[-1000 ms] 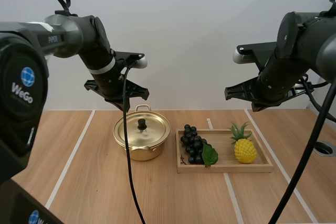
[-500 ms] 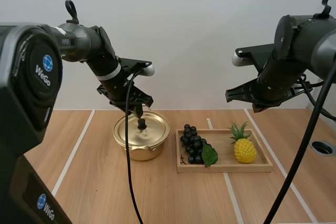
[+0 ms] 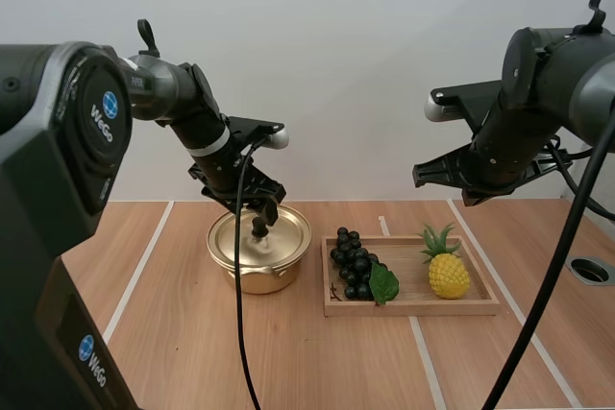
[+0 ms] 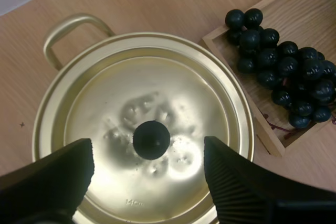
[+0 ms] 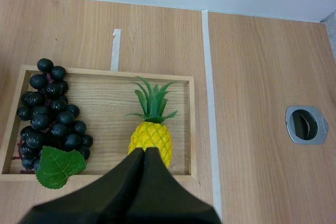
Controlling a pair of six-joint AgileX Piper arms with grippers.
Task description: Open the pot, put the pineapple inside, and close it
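up close, left tool (image 4: 148, 148) spread flanking lid knob (image 4: 151, 139); right tool (image 5: 144, 153) together over pineapple (image 5: 151, 137).

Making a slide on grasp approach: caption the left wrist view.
Open left gripper flanking the black knob on the pot lid, grapes in the wooden tray alongside.

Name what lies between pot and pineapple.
A bunch of grapes, in the wooden tray at its end nearest the pot; the high view shows it.

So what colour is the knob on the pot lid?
Black. The knob sits on a shiny gold lid; the left wrist view shows it best.
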